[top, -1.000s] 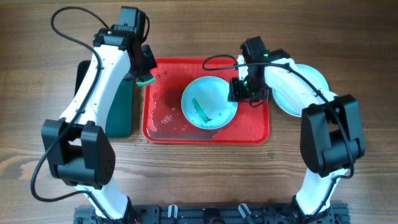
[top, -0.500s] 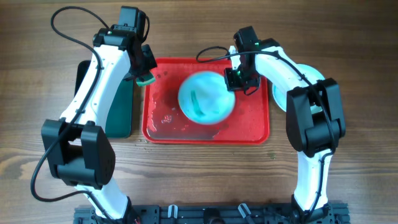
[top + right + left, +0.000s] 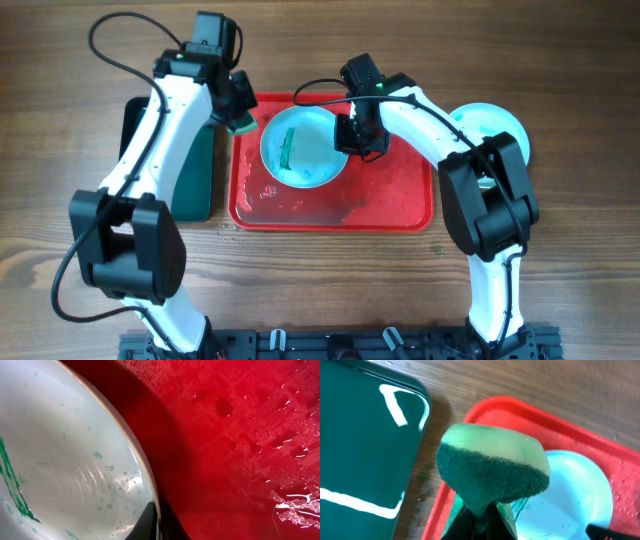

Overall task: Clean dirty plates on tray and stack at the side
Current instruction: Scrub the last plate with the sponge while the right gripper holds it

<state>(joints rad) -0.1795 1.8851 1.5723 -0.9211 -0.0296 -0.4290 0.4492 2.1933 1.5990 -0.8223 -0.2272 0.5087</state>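
A pale aqua plate (image 3: 303, 147) with a green smear sits at the upper left of the red tray (image 3: 390, 205). My right gripper (image 3: 352, 137) is shut on its right rim; the wrist view shows the rim (image 3: 145, 480) pinched between the fingers (image 3: 159, 522) over the wet tray (image 3: 240, 435). My left gripper (image 3: 238, 118) is shut on a green and yellow sponge (image 3: 492, 467), held over the tray's upper left corner beside the plate (image 3: 575, 485). Cleaned plates (image 3: 490, 130) are stacked on the table right of the tray, partly hidden by the right arm.
A dark green tray (image 3: 192, 175) lies left of the red tray, also in the left wrist view (image 3: 360, 450). Water drops lie on the red tray's floor. Bare wood table surrounds both trays.
My right gripper has dragged the aqua plate leftward across the tray, toward the sponge. The left gripper with the sponge has barely moved.
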